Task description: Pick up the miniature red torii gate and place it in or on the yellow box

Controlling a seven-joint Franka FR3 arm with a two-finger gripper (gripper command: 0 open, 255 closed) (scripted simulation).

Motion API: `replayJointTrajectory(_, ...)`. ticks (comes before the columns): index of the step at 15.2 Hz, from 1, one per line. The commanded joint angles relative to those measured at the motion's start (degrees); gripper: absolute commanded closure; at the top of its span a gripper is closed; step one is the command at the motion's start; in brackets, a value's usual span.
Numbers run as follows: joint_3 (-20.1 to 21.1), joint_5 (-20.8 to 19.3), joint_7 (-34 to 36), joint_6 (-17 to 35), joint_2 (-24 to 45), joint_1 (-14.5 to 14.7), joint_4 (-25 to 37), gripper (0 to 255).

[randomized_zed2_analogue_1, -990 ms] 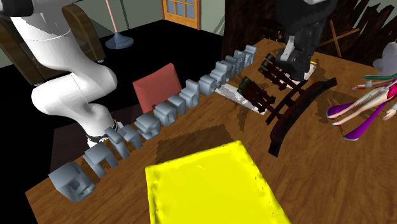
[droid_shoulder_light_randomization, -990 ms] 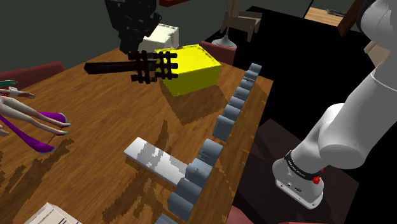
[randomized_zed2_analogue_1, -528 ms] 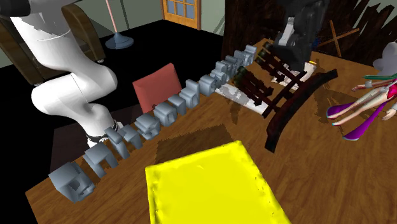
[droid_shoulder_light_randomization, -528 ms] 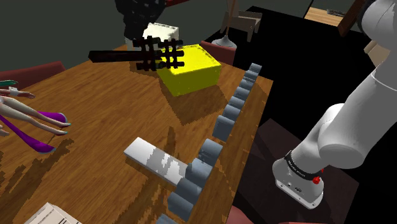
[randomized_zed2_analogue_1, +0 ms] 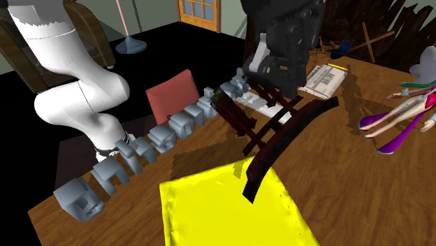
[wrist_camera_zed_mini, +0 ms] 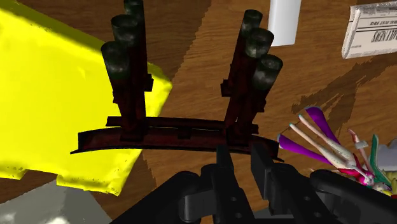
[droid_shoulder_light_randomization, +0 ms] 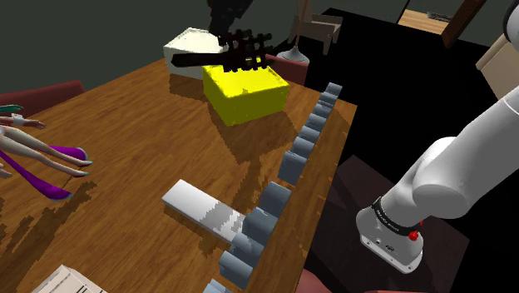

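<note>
The miniature torii gate (droid_shoulder_light_randomization: 237,52) is dark red, almost black, with a long curved roof beam. My gripper (droid_shoulder_light_randomization: 234,33) is shut on that beam and holds the gate in the air. Part of the gate hangs over the yellow box (droid_shoulder_light_randomization: 246,93) at the far end of the wooden table (droid_shoulder_light_randomization: 141,133). In the second exterior view the gate (randomized_zed2_analogue_1: 279,133) slants down from the gripper (randomized_zed2_analogue_1: 274,75), its beam end over the yellow box (randomized_zed2_analogue_1: 223,210). In the wrist view the gripper (wrist_camera_zed_mini: 242,162) clasps the beam of the gate (wrist_camera_zed_mini: 178,135), whose posts point away from it, one set above the box (wrist_camera_zed_mini: 57,89).
A row of grey-blue blocks (droid_shoulder_light_randomization: 301,146) lines the table edge near the arm. A white-grey slab (droid_shoulder_light_randomization: 204,208) lies mid-table. Purple dolls (droid_shoulder_light_randomization: 42,158) lie at the shoulder view's left. A white box (droid_shoulder_light_randomization: 190,43) stands behind the yellow one. A newspaper (randomized_zed2_analogue_1: 325,78) lies further off.
The gripper has carried the gate across the table toward the yellow box, up and to the right in the shoulder view. The gate now hangs over the box instead of beside it.
</note>
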Motion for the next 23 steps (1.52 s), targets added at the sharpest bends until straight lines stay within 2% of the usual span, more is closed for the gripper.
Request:
replayJointTrajectory(1,-1.81,0.83,-2.9,-1.72,-1.04,-1.43,-0.41,255)
replayJointTrajectory(7,-7.19,2.21,-11.12,-6.16,-2.68,-5.39,-1.02,255)
replayJointTrajectory(23,-6.7,3.41,-15.68,5.11,-6.31,-5.32,-16.72,255)
